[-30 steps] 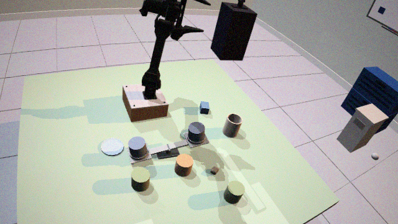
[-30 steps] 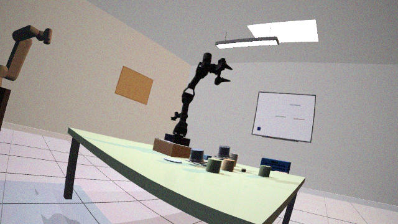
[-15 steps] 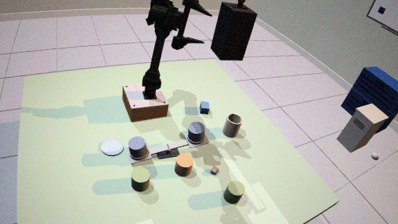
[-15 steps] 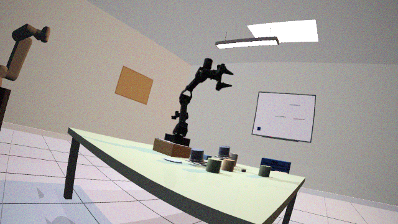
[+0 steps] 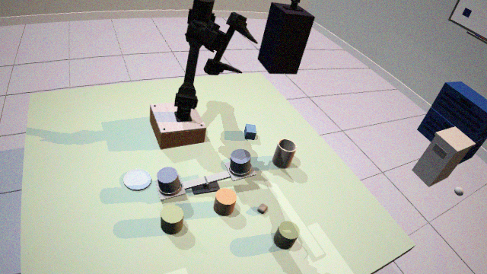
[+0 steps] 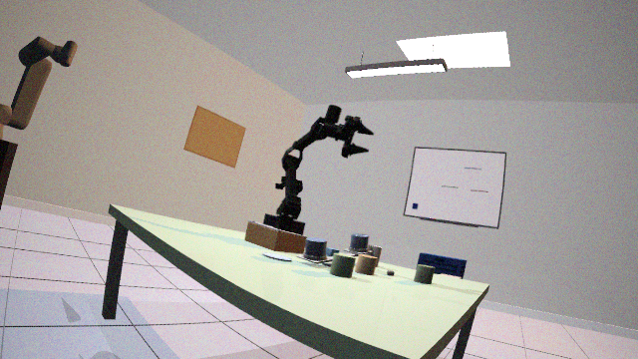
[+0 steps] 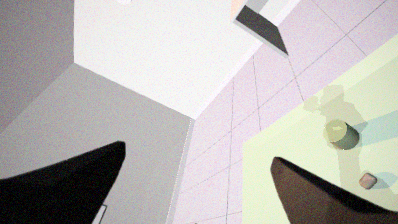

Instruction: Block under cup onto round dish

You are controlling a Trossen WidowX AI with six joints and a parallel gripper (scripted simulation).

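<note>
Toward the near side of the pale green table [image 5: 68, 160] [image 6: 389, 309] [image 7: 260, 175] stand two green cylinders, one [image 5: 172, 219] [image 6: 343, 265] on the dish's side and another [image 5: 286, 235] [image 6: 424, 274] [image 7: 343, 135] well apart from it. Behind them are an orange cylinder [image 5: 224, 202] [image 6: 366, 264] and a small brown lump [image 5: 262, 208] [image 6: 390, 272] [image 7: 368, 180]. Next comes the balance [image 5: 218, 177] [image 6: 319, 259], with one upside-down cup [image 5: 168, 180] [image 6: 315, 248] just beside the round white dish [image 5: 137, 180] [image 6: 277, 257] and the matching cup [image 5: 240, 161] [image 6: 359, 242] at the other end. Both cups sit on their plates; the block is hidden, and which one covers it cannot be told. Near the second cup stands a tall hollow cup [image 5: 284, 154] [image 6: 377, 255], with a blue cube [image 5: 250, 132] [image 6: 332, 252] behind. Farther back, the black arm [image 5: 192, 61] [image 6: 291, 184] rises from a wooden box [image 5: 183, 136] [image 6: 275, 237], its gripper [image 5: 249, 57] [image 6: 370, 142] [image 7: 200, 156] high above the table, spread wide and empty. A whiteboard [image 5: 472, 20] [image 6: 459, 184] hangs on the wall beyond.
</note>
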